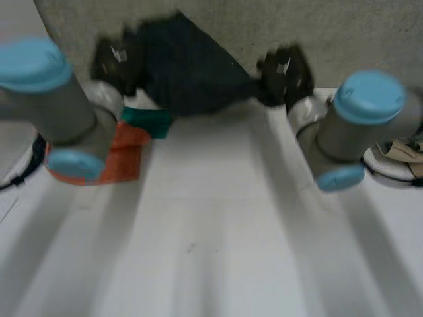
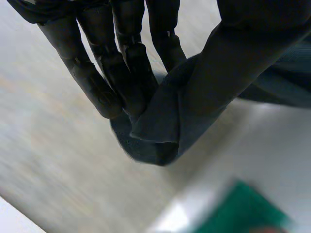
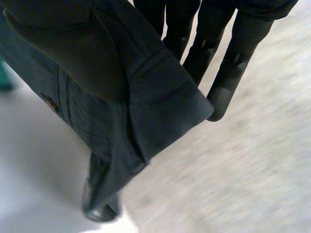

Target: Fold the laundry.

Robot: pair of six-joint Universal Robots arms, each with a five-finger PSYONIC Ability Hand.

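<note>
A dark navy garment (image 1: 188, 69) hangs stretched between my two hands at the far edge of the white table (image 1: 218, 231). My left hand (image 1: 112, 63) pinches one end of it; in the left wrist view the straight fingers (image 2: 104, 73) press a folded edge of the garment (image 2: 194, 102) against the thumb. My right hand (image 1: 284, 72) holds the other end; in the right wrist view the thumb clamps a stitched hem of the garment (image 3: 146, 107) against the fingers (image 3: 228, 63). The cloth sags in the middle and swings out past both hands.
A folded orange cloth (image 1: 122, 155) with a green cloth (image 1: 149, 121) behind it lies at the table's left side, under my left arm. A beige bundle (image 1: 400, 150) sits at the right edge. A grey wall stands beyond the table.
</note>
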